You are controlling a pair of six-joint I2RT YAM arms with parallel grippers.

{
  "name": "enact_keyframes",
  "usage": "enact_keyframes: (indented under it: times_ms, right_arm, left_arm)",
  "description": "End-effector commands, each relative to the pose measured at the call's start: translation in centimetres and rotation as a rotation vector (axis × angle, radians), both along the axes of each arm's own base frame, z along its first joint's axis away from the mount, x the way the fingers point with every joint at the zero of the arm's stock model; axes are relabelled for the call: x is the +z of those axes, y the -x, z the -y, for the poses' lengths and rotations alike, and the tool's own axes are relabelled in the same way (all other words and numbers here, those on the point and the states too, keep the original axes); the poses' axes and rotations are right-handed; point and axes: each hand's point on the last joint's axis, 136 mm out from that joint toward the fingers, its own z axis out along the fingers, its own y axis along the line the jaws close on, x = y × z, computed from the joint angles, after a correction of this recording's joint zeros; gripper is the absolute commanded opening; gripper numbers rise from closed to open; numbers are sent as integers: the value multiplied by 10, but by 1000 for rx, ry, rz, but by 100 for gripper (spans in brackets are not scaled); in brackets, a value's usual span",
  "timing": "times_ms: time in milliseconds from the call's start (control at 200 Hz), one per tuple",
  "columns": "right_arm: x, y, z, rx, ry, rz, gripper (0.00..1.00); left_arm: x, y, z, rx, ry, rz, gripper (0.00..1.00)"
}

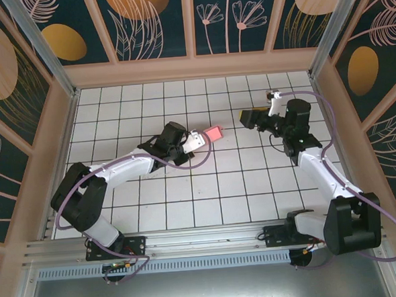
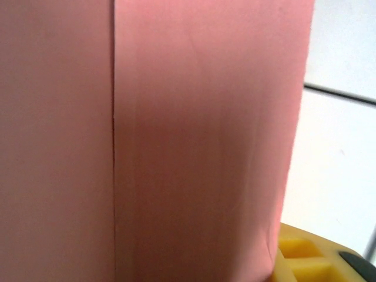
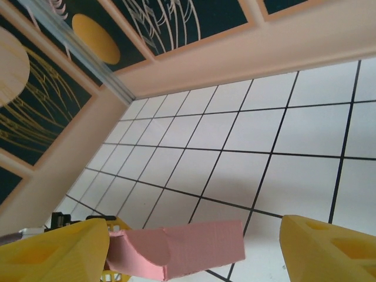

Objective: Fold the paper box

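1. Pink card, the paper box (image 1: 214, 132), sits over the middle of the tiled table (image 1: 188, 203). It sticks out to the right from the tip of the left gripper (image 1: 196, 141), whose fingers look clamped on its left end.
2. Just to its right, the right gripper (image 1: 249, 119) faces it with its fingers (image 3: 329, 247) spread wide and holding nothing.
3. From above, the box's long side runs roughly left to right, along the line between the two grippers.
4. From the right wrist, the box lies crosswise beyond the fingertips, looking closer to one yellow finger but touching neither. I judge the right arm must re-centre before it can close evenly.
5. Close to the left wrist, the card blocks almost everything: one straight seam shows, and a corner of a yellow finger (image 2: 305, 261).
6. Where the left fingers actually pinch is hidden, and I cannot tell whether the box touches the tiles or which flaps are tucked.
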Motion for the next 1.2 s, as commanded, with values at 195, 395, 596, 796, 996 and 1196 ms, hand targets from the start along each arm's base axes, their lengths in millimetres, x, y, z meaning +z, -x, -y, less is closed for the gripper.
enact_keyframes:
  times_ms: [195, 395, 596, 796, 996, 1196]
  right_arm:
    - [7, 10, -33, 137, 216, 138, 77]
    - [-18, 29, -63, 296, 418, 191, 78]
    - [-31, 26, -70, 354, 503, 211, 69]
    - [-47, 22, -78, 412, 542, 174, 47]
    - [-63, 26, -88, 484, 563, 138, 47]
    - [-84, 22, -95, 509, 607, 68, 47]
  left_arm:
    - [4, 40, -12, 2, -8, -234, 35]
    - [2, 57, -11, -20, -16, -354, 35]
    - [-11, 58, -17, -16, -80, -415, 35]
    - [-23, 58, -19, -20, -112, -443, 37]
    - [-24, 58, -19, -22, -110, -452, 37]
    - [-37, 59, -22, -15, -132, -480, 37]
